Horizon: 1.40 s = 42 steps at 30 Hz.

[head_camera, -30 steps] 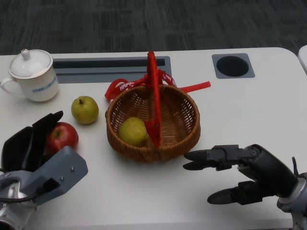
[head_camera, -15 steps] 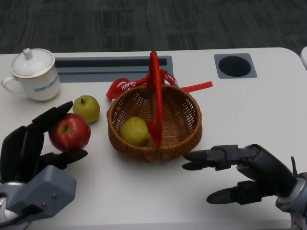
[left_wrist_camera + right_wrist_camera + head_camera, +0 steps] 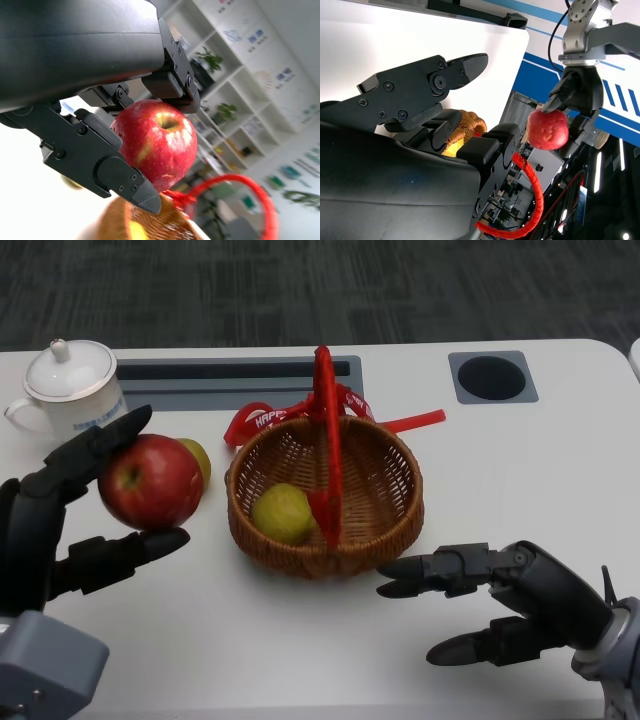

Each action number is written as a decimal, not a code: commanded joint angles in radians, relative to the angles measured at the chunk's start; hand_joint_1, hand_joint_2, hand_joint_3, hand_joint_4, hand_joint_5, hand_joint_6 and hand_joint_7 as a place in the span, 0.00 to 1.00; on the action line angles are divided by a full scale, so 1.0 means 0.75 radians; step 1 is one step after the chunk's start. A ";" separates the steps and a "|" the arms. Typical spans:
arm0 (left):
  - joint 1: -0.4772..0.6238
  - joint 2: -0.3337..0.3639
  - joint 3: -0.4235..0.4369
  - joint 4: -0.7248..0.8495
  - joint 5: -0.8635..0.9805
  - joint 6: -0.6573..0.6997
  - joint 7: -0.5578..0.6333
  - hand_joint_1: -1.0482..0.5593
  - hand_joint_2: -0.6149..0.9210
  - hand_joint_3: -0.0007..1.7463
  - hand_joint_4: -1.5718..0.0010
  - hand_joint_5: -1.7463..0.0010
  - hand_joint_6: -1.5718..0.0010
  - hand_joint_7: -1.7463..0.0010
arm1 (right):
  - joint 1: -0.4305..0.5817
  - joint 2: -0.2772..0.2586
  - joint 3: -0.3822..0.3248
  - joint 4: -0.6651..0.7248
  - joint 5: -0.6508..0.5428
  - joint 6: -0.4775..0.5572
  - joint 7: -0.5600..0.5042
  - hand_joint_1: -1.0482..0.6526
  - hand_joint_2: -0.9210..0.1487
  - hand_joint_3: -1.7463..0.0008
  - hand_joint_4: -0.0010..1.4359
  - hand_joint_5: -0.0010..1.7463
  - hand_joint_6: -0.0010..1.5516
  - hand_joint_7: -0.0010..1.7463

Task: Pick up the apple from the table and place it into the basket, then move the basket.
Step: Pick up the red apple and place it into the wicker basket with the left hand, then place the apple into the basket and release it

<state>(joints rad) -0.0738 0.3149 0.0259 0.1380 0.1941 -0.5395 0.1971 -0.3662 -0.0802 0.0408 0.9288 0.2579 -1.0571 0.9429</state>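
Gripping the red apple point(image 3: 151, 481) between fingers on its far side and near side, the left hand point(image 3: 55, 530) now carries it clear of the white tabletop point(image 3: 520, 480), higher and a little farther than half a second ago, when it was only just lifted; a second ago the apple still sat on the tabletop against the hand. The apple hangs left of the wicker basket point(image 3: 390, 505), not yet over it, and now covers most of the green pear point(image 3: 200, 458) behind it. In the left wrist view the apple's stem dimple point(image 3: 167, 121) faces the camera, its stem axis pointing roughly toward the viewer in the head view; the fruit is round, with no clear long axis. The right hand point(image 3: 490, 605) has not shifted: it hovers near the basket's near-right rim, fingers apart, holding nothing. There is one apple, one basket with an upright red handle point(image 3: 326, 440) and a red ribbon point(image 3: 262, 420), and two green pears, the second point(image 3: 282, 512) lying inside the basket. One lidded white cup point(image 3: 72, 390) stands at far left.
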 commanded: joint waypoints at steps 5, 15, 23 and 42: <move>-0.092 -0.045 -0.017 -0.151 -0.093 0.037 -0.167 0.52 0.96 0.00 0.23 0.99 0.34 1.00 | -0.026 0.009 -0.014 0.032 0.003 -0.027 -0.006 0.33 0.02 1.00 0.55 0.00 0.43 0.00; -0.350 -0.123 -0.066 0.062 -0.078 0.170 -0.271 0.54 0.94 0.00 0.24 1.00 0.33 1.00 | -0.007 0.020 -0.016 0.025 -0.004 -0.058 -0.030 0.32 0.01 1.00 0.56 0.00 0.43 0.00; -0.565 -0.180 -0.103 0.442 -0.097 0.159 -0.357 0.53 0.95 0.00 0.25 1.00 0.33 1.00 | 0.023 0.020 -0.016 -0.003 0.004 -0.061 -0.045 0.31 0.01 1.00 0.57 0.00 0.44 0.00; -0.664 -0.031 -0.190 0.661 -0.088 0.062 -0.773 0.25 0.93 0.00 0.96 1.00 0.89 1.00 | -0.012 -0.037 -0.055 -0.142 0.143 -0.117 0.000 0.30 0.00 1.00 0.56 0.00 0.43 0.00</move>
<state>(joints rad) -0.5594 0.2656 -0.1147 0.6507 0.1417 -0.4946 -0.3537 -0.3529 -0.0847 0.0109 0.8491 0.3384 -1.1372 0.9340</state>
